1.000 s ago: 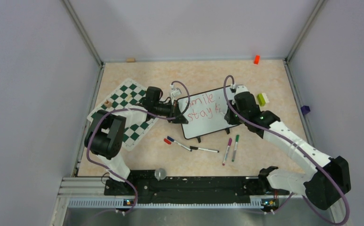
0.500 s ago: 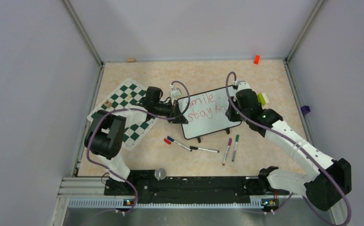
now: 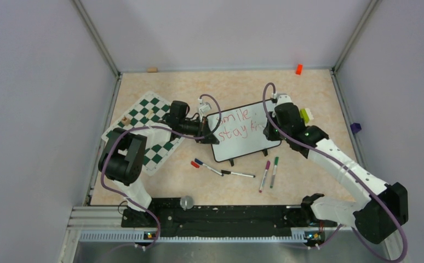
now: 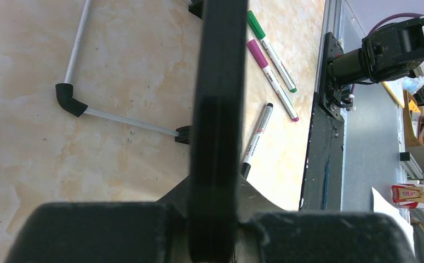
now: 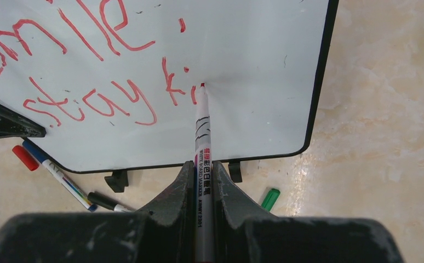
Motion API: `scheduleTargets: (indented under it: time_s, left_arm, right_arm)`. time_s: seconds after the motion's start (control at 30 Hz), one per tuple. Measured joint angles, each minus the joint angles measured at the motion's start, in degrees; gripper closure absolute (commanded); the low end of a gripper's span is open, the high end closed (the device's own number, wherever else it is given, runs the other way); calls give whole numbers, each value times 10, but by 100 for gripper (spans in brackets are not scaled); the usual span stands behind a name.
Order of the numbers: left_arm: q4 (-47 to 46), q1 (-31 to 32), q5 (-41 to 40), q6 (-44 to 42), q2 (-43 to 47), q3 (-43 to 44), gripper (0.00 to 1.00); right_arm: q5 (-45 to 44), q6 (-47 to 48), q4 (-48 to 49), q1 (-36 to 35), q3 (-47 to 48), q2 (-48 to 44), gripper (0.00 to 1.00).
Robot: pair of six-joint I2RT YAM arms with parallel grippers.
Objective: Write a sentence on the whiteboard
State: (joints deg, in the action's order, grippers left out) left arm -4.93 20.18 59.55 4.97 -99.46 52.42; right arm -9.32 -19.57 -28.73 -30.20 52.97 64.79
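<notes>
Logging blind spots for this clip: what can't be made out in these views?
Top external: the right arm covers the end of the sentence; print on the loose markers is too small.
Left wrist: the whiteboard shows edge-on, its writing face hidden.
Right wrist: the frame edge cuts the first letter; the red marker tip hides the stroke beneath.

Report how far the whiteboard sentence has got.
Done: the red lettering on the whiteboard reads "smile." on top and "stay ki" below. In hand: the right gripper is shut on a red marker, its tip on the board just right of the "i"; the left gripper clamps the board's left edge. Left: the rest of that last word.
</notes>
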Motion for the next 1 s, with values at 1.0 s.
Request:
scheduleTargets:
  time_s: [1.0]
  left_arm:
    - [0, 0, 0, 0, 0, 0, 100]
  right_arm:
    - [17, -1, 0, 5, -19, 4, 100]
